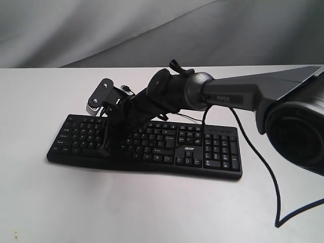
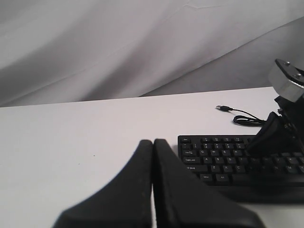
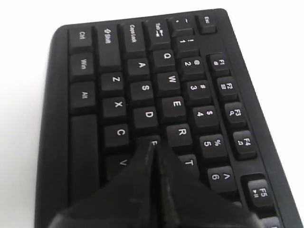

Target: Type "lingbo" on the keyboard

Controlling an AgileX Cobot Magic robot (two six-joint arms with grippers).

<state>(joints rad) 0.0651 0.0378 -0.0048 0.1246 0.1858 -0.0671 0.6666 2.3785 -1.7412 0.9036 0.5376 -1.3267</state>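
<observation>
Holding fingers pressed together, the right gripper (image 3: 153, 146) should tap, not grasp, the stiff keyboard (image 3: 59, 118) just beneath it.

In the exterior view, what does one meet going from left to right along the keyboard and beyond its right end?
The keyboard's left-end keys → right gripper → acer logo → numeric pad → black cable on the table.

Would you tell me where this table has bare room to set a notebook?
Free: the table strip in front of the keyboard and the patch left of it. Crowded: the right gripper over the left keys; the arm's black cable at right.
</observation>
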